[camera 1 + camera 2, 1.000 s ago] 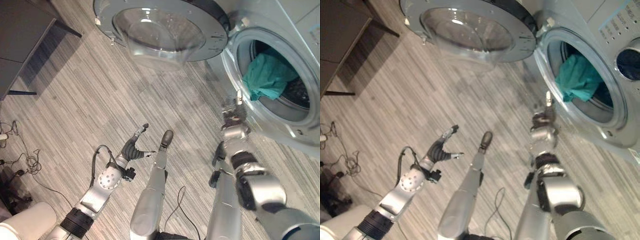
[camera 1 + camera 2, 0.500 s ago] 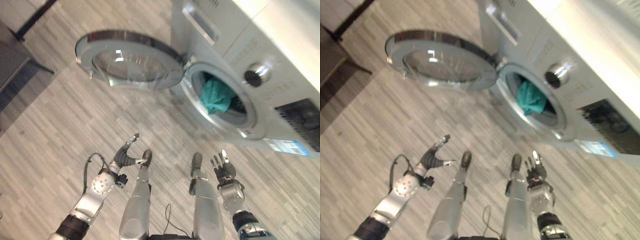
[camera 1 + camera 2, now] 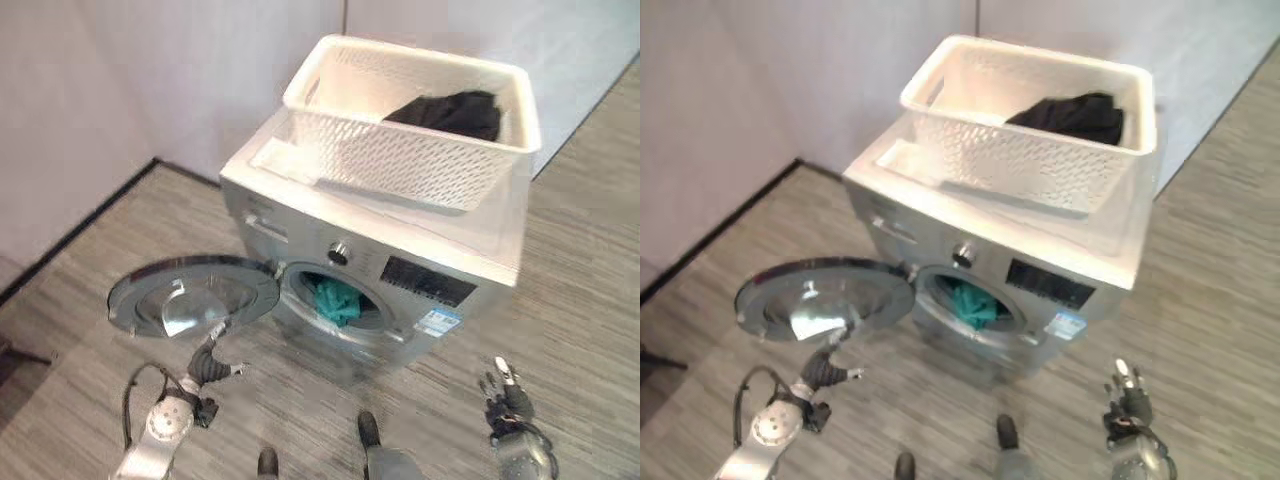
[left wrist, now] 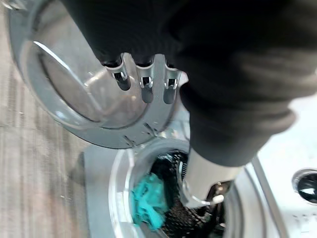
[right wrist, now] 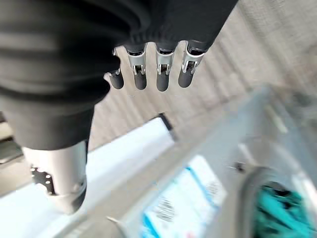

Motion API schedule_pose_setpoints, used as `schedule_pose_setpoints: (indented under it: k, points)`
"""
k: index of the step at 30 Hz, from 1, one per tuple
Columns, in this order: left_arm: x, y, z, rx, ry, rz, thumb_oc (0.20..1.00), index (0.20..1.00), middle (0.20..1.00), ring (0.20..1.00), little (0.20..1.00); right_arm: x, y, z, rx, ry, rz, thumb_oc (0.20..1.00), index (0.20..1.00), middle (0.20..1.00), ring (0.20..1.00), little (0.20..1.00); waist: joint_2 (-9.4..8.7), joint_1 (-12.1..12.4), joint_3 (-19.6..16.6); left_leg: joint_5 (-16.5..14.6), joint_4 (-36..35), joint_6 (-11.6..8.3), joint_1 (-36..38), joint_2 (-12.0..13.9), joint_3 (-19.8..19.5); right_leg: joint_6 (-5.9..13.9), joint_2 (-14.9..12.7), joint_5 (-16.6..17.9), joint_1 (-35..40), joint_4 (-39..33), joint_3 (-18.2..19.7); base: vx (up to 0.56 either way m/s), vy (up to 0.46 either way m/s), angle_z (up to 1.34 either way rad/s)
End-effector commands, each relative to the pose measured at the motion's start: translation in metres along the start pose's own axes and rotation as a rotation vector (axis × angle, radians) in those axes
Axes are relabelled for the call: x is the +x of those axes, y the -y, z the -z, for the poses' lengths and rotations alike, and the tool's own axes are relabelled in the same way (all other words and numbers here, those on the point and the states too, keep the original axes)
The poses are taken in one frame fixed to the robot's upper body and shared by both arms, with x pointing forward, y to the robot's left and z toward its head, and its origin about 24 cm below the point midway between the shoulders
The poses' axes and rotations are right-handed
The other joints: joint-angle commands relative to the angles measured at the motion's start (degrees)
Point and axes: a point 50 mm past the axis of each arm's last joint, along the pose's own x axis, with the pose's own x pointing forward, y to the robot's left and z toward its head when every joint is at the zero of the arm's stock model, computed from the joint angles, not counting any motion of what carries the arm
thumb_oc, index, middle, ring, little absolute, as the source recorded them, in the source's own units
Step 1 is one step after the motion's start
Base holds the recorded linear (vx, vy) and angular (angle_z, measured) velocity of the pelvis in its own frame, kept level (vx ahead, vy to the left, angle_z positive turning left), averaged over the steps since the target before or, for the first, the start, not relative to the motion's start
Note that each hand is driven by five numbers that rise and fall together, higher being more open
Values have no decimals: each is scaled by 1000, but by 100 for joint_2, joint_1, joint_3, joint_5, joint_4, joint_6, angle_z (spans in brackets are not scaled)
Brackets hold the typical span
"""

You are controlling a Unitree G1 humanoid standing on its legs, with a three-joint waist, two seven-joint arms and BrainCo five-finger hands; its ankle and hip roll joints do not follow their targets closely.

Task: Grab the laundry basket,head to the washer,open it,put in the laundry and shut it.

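**Two empty hands before an open washer, basket on top**

Two hands hung well above the floor in front of the washer (image 3: 400, 270), neither touching anything. At the left, the left hand (image 3: 207, 366) sat just below the edge of the washer door (image 3: 190, 297), its fingers loosely spread and relaxed, holding nothing; its own wrist view showed the dark-tipped fingers (image 4: 143, 87) straight, with the door's glass past them. The door stood swung fully out to the left of the opening, upright above the wood-patterned floor (image 3: 80, 300).

To the right of the door, the round drum opening (image 3: 335, 300) was uncovered, and a teal cloth (image 3: 335, 302) lay bunched inside it, near the front lip. The wrist view of the left hand showed the same teal cloth (image 4: 146, 198) inside the rim.

On top of the washer rested the white laundry basket (image 3: 400, 160), sitting level. A dark garment (image 3: 455, 108) lay inside it toward its right end.

Farther right, well apart from the washer's front, the right hand (image 3: 505, 395) was raised with fingers straight and released, grasping nothing; its wrist view showed the fingers (image 5: 161, 74) extended in a row over the floor.
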Motion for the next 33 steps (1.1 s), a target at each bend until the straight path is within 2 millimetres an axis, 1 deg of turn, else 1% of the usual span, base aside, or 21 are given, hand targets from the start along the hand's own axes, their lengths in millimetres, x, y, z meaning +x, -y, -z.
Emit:
schedule_pose_setpoints:
  k: [1, 2, 3, 4, 6, 8, 9, 10, 11, 12, 14, 15, 18, 21, 22, 23, 24, 25, 26, 28, 33]
  points:
    - [8, -5, -10, -28, 51, -22, 1000, 1000, 1000, 1000, 1000, 13, -42, -83, 25, 357, -99, 1000, 1000, 1000, 1000, 1000, -77, 157, -121, -932, 256, 106, 368, 250, -125, 543, -405, -396, -553, 640, 28, -2, -28, -29]
    - [8, -2, -9, -49, 47, -18, 1000, 1000, 1000, 1000, 1000, 13, -54, -102, 26, 434, -128, 1000, 1000, 1000, 1000, 1000, -63, 181, -168, -895, 208, 106, 404, 254, -94, 556, -407, -376, -539, 612, 33, 18, -12, -22]
    - [9, -2, -9, -50, 48, -18, 1000, 1000, 1000, 1000, 1000, 13, -55, -102, 25, 435, -128, 1000, 1000, 1000, 1000, 1000, -56, 187, -161, -890, 195, 106, 416, 257, -87, 556, -403, -373, -534, 606, 36, 22, -27, -12]
    - [10, 3, -10, -85, 49, -9, 1000, 1000, 1000, 1000, 1000, 8, -82, -137, 63, 585, -199, 1000, 1000, 1000, 1000, 1000, -35, 230, -247, -834, 135, 110, 456, 263, -74, 556, -399, -353, -499, 569, 40, 11, -23, -5]
    - [14, 8, -12, -104, 49, 7, 1000, 1000, 1000, 1000, 1000, -1, -117, -171, 143, 730, -284, 1000, 1000, 1000, 1000, 1000, -11, 296, -312, -772, 94, 114, 451, 264, -115, 544, -406, -344, -472, 551, -10, 7, -23, -5]
    - [16, 11, -18, -112, 65, 19, 1000, 1000, 1000, 1000, 1000, -18, -155, -199, 217, 853, -406, 1000, 1000, 1000, 1000, 1000, 16, 363, -369, -720, 54, 119, 426, 259, -179, 530, -418, -333, -429, 515, -67, 3, -7, 2]
    - [17, 12, -21, -114, 76, 24, 1000, 1000, 1000, 1000, 1000, -27, -169, -213, 225, 912, -456, 1000, 1000, 1000, 1000, 1000, 27, 388, -397, -706, 46, 118, 408, 254, -217, 527, -431, -327, -409, 498, -105, 2, -8, 7]
    - [17, 12, -21, -114, 76, 24, 1000, 1000, 1000, 1000, 1000, -27, -169, -213, 225, 912, -456, 1000, 1000, 1000, 1000, 1000, 29, 383, -395, -706, 47, 118, 406, 255, -222, 527, -432, -326, -407, 496, -109, 1, -8, 9]
    - [17, 13, -23, -115, 87, 31, 1000, 1000, 1000, 1000, 1000, -38, -183, -230, 221, 978, -510, 1000, 1000, 1000, 1000, 1000, 11, 433, -441, -685, 39, 111, 387, 253, -257, 522, -448, -323, -381, 480, -141, -1, -11, 12]
    - [18, 13, -28, -117, 107, 39, 1000, 1000, 1000, 1000, 1000, -55, -209, -256, 189, 1063, -605, 1000, 1000, 1000, 1000, 1000, -32, 493, -480, -629, 40, 97, 335, 249, -320, 503, -476, -314, -324, 447, -199, 3, -19, 8]
    - [21, 16, -34, -141, 122, 73, 1000, 1000, 1000, 1000, 1000, -75, -242, -278, 227, 1059, -832, 1000, 1000, 1000, 1000, 1000, -126, 612, -529, -542, 42, 49, 253, 250, -520, 432, -523, -381, -188, 430, -354, 14, -30, 16]
    - [21, 17, -34, -144, 124, 73, 1000, 1000, 1000, 1000, 1000, -75, -243, -279, 226, 1059, -836, 1000, 1000, 1000, 1000, 1000, -110, 585, -520, -539, 43, 49, 246, 250, -543, 432, -529, -385, -179, 430, -376, 16, -36, 38]
    - [20, 19, -29, -115, 105, 112, 1000, 1000, 1000, 1000, 1000, -86, -266, -302, -80, 1092, -856, 1000, 1000, 1000, 1000, 1000, -268, 640, -580, -489, 38, -11, 190, 277, -712, 369, -549, -454, -94, 479, -527, 30, -48, 62]
    - [18, 19, -26, -110, 102, 146, 1000, 1000, 1000, 1000, 1000, -83, -296, -332, -819, 1134, -651, 1000, 1000, 1000, 1000, 1000, -355, 647, -539, -459, 38, -54, 167, 342, -816, 319, -505, -538, -63, 594, -612, 18, -38, 34]
    - [17, 18, -27, -99, 109, 169, 1000, 1000, 1000, 1000, 1000, -80, -296, -342, -987, 1116, -566, 1000, 1000, 1000, 1000, 1000, -443, 682, -504, -393, 38, -74, 146, 362, -856, 285, -493, -533, -78, 642, -636, 23, -22, 19]
    - [17, 19, -27, -105, 110, 168, 1000, 1000, 1000, 1000, 1000, -81, -299, -343, -991, 1118, -570, 1000, 1000, 1000, 1000, 1000, -407, 663, -513, -430, 38, -69, 156, 370, -853, 291, -487, -567, -64, 637, -644, 14, -40, 13]
    - [17, 20, -26, -97, 102, 197, 1000, 1000, 1000, 1000, 1000, -68, -306, -354, -1169, 1045, -429, 1000, 1000, 1000, 1000, 1000, -476, 668, -510, -374, 38, -90, 109, 407, -915, 253, -464, -582, -55, 665, -701, 42, -26, 12]
    - [17, 21, -26, -100, 103, 196, 1000, 1000, 1000, 1000, 1000, -68, -307, -354, -1171, 1047, -431, 1000, 1000, 1000, 1000, 1000, -454, 658, -500, -379, 38, -92, 116, 414, -918, 252, -459, -586, -46, 666, -705, 29, -50, 9]
    - [18, 24, -26, -90, 89, 234, 1000, 1000, 1000, 1000, 1000, -54, -309, -352, -1332, 958, -336, 1000, 1000, 1000, 1000, 1000, -517, 679, -492, -341, 38, -101, 79, 437, -974, 231, -428, -614, -30, 681, -775, 26, -28, 27]
    - [17, 26, -27, -88, 90, 264, 1000, 1000, 1000, 1000, 1000, -50, -313, -352, -1498, 929, -242, 1000, 1000, 1000, 1000, 1000, -502, 679, -461, -282, 38, -113, 32, 465, -1024, 210, -405, -647, -18, 709, -842, 30, -26, 23]
    - [16, 30, -28, -85, 88, 306, 1000, 1000, 1000, 1000, 1000, -37, -301, -355, -1613, 858, -124, 1000, 1000, 1000, 1000, 1000, -499, 698, -436, -209, 38, -133, -93, 471, -1180, 179, -371, -695, 0, 742, -966, 22, -18, 13]
